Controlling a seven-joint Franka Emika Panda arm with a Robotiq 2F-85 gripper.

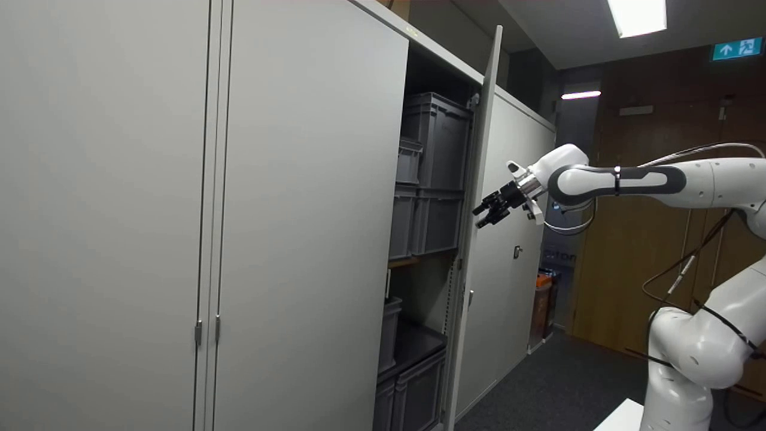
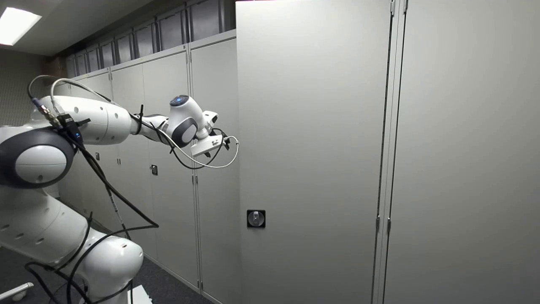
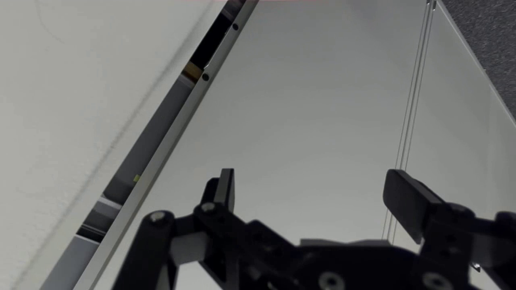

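Note:
My gripper (image 1: pixel 479 218) is open and empty near the free edge of an open grey cabinet door (image 1: pixel 485 120); I cannot tell whether they touch. In an exterior view, the door (image 2: pixel 312 126) shows its broad face with a black handle (image 2: pixel 256 218), and the gripper (image 2: pixel 228 144) is mostly hidden behind the wrist camera. In the wrist view, the gripper (image 3: pixel 310 179) has its fingers wide apart, with only a grey closed door (image 3: pixel 306 100) behind them. To its left are a narrow gap showing grey bins (image 3: pixel 155 133) and a pale panel (image 3: pixel 72 100), apparently the open door.
Grey bins (image 1: pixel 440 221) are stacked on shelves inside the open cabinet. A closed door (image 1: pixel 299 209) stands beside the opening, and more closed cabinets (image 2: pixel 166 126) run along the wall. Cables (image 2: pixel 122 194) hang from the arm. An orange-lidded bin (image 1: pixel 543 280) stands beyond the cabinets.

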